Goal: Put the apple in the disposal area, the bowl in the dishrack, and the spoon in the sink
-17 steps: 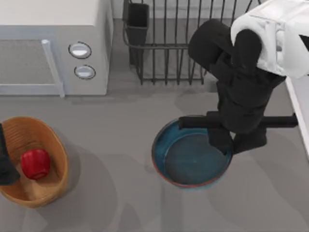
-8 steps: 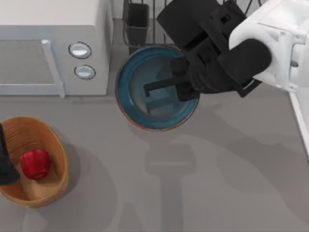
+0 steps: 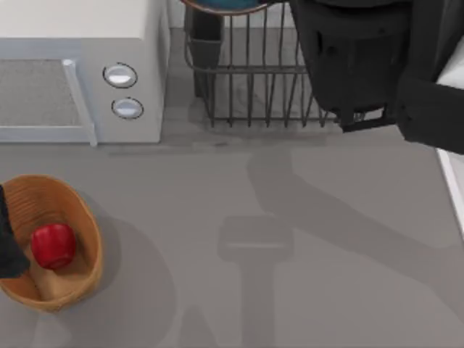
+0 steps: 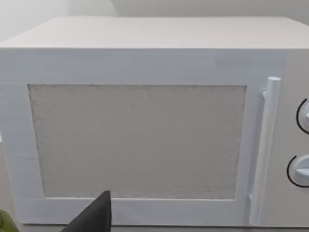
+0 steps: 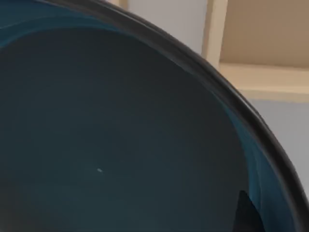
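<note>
The teal-blue bowl (image 3: 226, 5) hangs over the back of the dark wire dishrack (image 3: 254, 87), with just its rim showing at the top edge of the top view. My right arm (image 3: 355, 65) reaches over the rack and holds it. In the right wrist view the bowl's inside (image 5: 120, 135) is very close, with one dark fingertip (image 5: 247, 213) against it. The red apple (image 3: 54, 245) lies in the woven basket (image 3: 87, 217), the disposal area, at the left. My left gripper (image 3: 9, 246) is parked beside the basket. The sink's white rim (image 3: 453, 181) runs along the right edge. The spoon is out of view.
A white microwave (image 3: 72, 65) with two round knobs stands at the back left, and the left wrist view faces its door (image 4: 140, 140). A black utensil cup (image 3: 206, 36) sits at the rack's left corner. Bare grey table (image 3: 254, 254) spreads across the middle and front.
My right arm lifted the bowl off the middle of the table and carried it back over the dishrack. The left arm, the basket and the apple stayed still.
</note>
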You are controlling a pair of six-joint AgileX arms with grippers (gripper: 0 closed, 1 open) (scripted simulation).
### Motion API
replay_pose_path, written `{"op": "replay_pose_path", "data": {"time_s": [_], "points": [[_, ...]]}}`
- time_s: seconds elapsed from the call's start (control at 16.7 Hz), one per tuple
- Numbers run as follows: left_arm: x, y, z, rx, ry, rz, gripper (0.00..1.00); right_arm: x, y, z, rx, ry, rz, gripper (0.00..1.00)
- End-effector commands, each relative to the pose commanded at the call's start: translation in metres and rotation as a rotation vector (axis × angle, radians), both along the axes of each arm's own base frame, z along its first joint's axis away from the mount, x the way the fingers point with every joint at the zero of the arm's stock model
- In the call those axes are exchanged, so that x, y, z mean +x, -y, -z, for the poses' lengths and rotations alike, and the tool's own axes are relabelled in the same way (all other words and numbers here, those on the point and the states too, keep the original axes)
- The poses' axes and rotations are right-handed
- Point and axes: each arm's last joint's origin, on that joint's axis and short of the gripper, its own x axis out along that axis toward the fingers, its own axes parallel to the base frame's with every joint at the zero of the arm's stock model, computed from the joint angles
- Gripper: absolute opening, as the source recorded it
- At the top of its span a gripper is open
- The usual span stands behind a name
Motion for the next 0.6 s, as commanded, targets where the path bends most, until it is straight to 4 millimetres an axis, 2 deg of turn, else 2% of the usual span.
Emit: {"op": "replay_pose_path", "data": {"time_s": [0.12,0.24,0.6], "points": [[0.000,0.000,0.000,0.000,0.000,0.000,1.00,-0.012,0.005,-0.016,0.035,0.070,0.047,0.00],[0.000,0.000,0.000,0.000,0.000,0.000,1.00,-0.019,0.009,-0.023,0.051,0.098,0.069,0.00],[0.000,0.000,0.000,0.000,0.000,0.000,1.00,-0.013,0.006,-0.020,0.052,0.099,0.072,0.00]]}}
